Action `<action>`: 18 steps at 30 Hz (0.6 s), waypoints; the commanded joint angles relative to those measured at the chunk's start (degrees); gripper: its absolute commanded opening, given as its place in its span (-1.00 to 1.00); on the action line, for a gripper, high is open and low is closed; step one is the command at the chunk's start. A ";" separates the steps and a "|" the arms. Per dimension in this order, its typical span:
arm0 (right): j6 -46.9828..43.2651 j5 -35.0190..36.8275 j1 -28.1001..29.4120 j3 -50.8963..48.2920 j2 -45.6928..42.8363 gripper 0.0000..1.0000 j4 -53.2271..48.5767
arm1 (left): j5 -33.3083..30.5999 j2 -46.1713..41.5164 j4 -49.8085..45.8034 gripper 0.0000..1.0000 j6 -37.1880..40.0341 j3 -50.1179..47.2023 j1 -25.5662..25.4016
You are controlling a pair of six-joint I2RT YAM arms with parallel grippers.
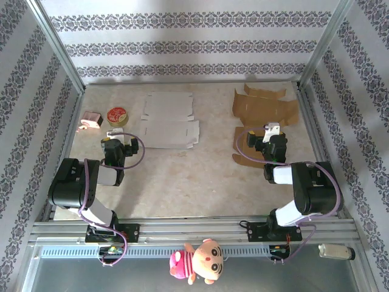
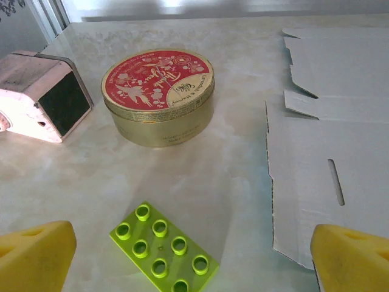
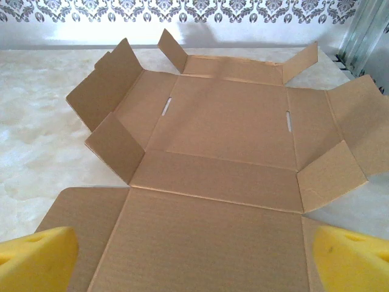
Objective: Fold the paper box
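A brown cardboard box blank (image 1: 264,109) lies unfolded at the right of the table, several side flaps half raised. In the right wrist view its panels (image 3: 225,121) spread out directly below and ahead of my right gripper (image 3: 194,261), which is open with nothing between its yellow pads (image 3: 36,258). From above, that right gripper (image 1: 270,135) hovers over the blank's near part. A white paper box blank (image 1: 169,120) lies flat at mid-table. Its edge (image 2: 340,140) sits just right of my left gripper (image 2: 193,261). My left gripper (image 1: 118,141) is open and holds nothing.
A round gold tin with a red lid (image 2: 158,94) and a pink-white block (image 2: 39,94) stand at the left, ahead of the left gripper. A lime-green studded brick (image 2: 161,249) lies flat between its fingers. Metal frame posts (image 1: 58,52) border the table; a plush toy (image 1: 197,261) sits by the front rail.
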 commanded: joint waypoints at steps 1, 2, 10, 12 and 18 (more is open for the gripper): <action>0.55 0.13 0.21 0.80 0.36 0.96 1.59 | -0.63 0.36 3.10 0.99 0.38 1.00 -0.70; 0.63 0.00 0.23 0.80 0.39 0.96 1.59 | -1.04 0.41 3.22 0.99 0.18 0.92 -0.70; 0.78 -0.18 0.06 0.89 0.34 0.96 1.59 | -1.38 0.36 3.42 0.99 -0.02 0.86 -0.70; 0.72 -0.18 0.14 0.80 0.35 0.96 1.67 | -1.35 0.36 3.38 0.99 0.00 0.82 -0.67; 3.70 -1.97 0.09 10.60 -11.10 0.96 -27.88 | -2.15 -3.78 2.41 0.99 0.16 -0.47 -0.83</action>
